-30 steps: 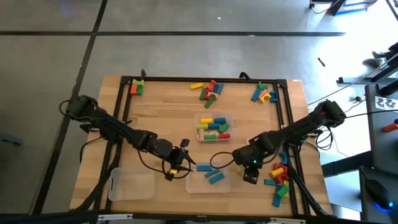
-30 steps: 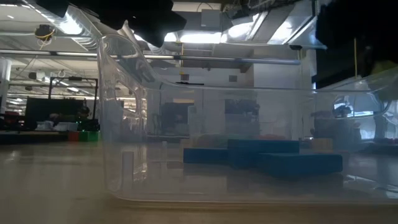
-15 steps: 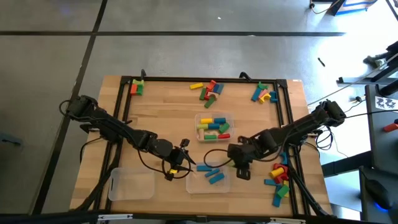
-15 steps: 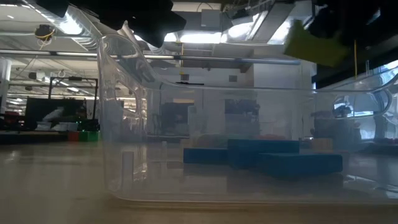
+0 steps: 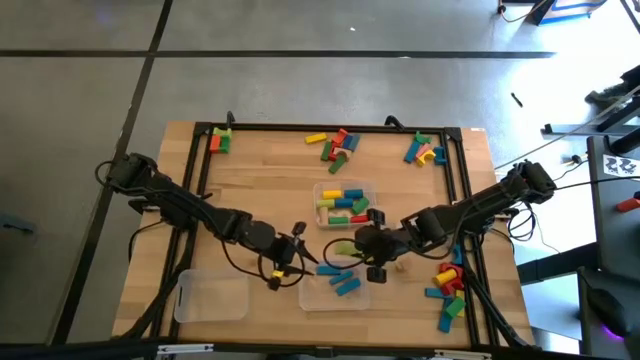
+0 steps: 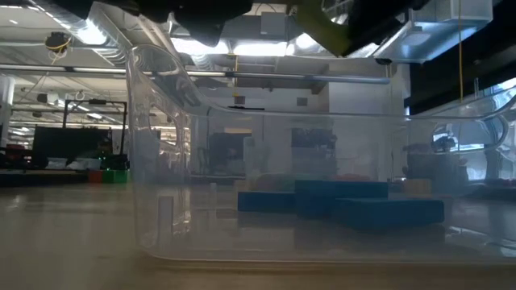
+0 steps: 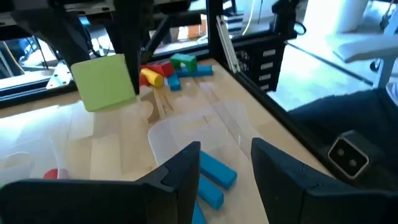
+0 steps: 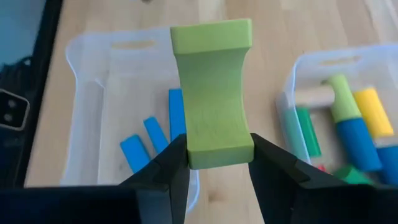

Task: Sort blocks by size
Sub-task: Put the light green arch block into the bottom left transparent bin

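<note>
The right hand grips a light green block between its 2 fingers. It holds the block up in the air, over the edge of the near tray, which is a clear plastic box at the front of the table. In the left wrist view the same green block hangs from the dark fingers, high above the wood.

The left hand waits just beside the near tray, on its left. Its fingers stand apart w/ nothing between them.

Near tray: 3 blue blocks lie inside. In the low view they show as flat blue shapes through the clear wall.

Behind the near tray sits a 2nd tray. It holds a mix of blue, yellow, green and red blocks. I count about 8 of them.

Left of the near tray is a 3rd tray. I see nothing in it.

Loose blocks lie in 4 piles. 1 pile is right of the near tray. 1 small pile is at the far left corner, 1 pile at the far middle, 1 pile at the far right. The blocks in them are too small and mixed to count.

In the low view the arms are just dark shapes at the top, cut off.
</note>
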Tool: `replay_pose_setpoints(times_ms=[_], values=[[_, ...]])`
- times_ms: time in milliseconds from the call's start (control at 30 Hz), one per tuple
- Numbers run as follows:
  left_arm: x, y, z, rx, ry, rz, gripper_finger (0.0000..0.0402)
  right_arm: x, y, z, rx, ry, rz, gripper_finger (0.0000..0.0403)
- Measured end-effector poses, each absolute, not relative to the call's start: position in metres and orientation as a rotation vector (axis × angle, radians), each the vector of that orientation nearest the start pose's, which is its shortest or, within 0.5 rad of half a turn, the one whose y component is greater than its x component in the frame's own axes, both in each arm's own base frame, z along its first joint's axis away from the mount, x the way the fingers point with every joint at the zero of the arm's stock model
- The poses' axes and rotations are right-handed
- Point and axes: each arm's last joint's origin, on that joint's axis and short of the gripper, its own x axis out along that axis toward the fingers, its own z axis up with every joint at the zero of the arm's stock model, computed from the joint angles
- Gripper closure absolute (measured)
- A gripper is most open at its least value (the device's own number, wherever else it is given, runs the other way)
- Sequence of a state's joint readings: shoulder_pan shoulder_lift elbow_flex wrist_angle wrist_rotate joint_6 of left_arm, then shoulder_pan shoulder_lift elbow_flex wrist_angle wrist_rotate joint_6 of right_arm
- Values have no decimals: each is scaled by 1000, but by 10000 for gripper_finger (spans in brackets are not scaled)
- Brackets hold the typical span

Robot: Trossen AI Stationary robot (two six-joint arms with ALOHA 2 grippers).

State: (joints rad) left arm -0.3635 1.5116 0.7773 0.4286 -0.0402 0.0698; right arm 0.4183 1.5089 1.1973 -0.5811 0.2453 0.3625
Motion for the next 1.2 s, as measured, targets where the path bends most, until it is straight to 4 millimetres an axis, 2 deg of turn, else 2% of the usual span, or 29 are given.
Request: replay_pose_setpoints(times_ms=[233, 400, 667, 1200], values=[[305, -94, 221, 53, 268, -257, 211, 296, 124, 278, 45, 790, 24, 263], [311, -81, 226, 4, 211, -170, 193, 306, 127, 271, 10, 758, 2, 263], [313, -78, 229, -9, 176, -155, 192, 314, 126, 264, -43, 726, -83, 263], [313, -77, 230, 23, 161, -126, 199, 331, 117, 265, 35, 626, -122, 263]])
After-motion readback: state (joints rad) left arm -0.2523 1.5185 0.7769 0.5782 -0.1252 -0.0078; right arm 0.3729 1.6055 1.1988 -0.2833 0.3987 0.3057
